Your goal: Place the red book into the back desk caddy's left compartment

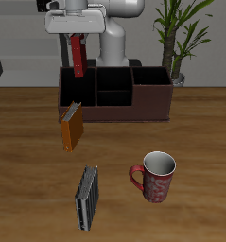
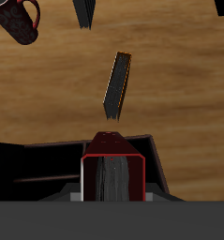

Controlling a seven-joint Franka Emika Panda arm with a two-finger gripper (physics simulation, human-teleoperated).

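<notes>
In the exterior view the gripper [image 1: 77, 30] hung above the back desk caddy [image 1: 114, 93], clamped on the red book [image 1: 78, 55], which dangled on end from its fingers. The book's lower end reached down to the rim of the caddy's left compartment [image 1: 75, 88]; whether it had passed below the rim was hard to tell. The arm's upper part was cut off by the frame. In front of the caddy an orange-brown book [image 1: 71, 127] stood on the table [image 1: 29, 189], and nearer the front edge stood a grey-black striped book [image 1: 87, 198], with a red mug [image 1: 155, 177] beside it. A potted plant [image 1: 178, 38] stood behind the caddy.

In the wrist view the red book [image 2: 112, 173] filled the space just ahead of the camera, its pale page edges facing it; the fingers themselves were mostly hidden behind it. Below it lay the dark caddy [image 2: 48, 164], its interior too shadowed to read. Beyond were the orange-brown book [image 2: 118, 85], the striped book [image 2: 84, 12], cut off, and the mug [image 2: 15, 19], partly out of frame.
</notes>
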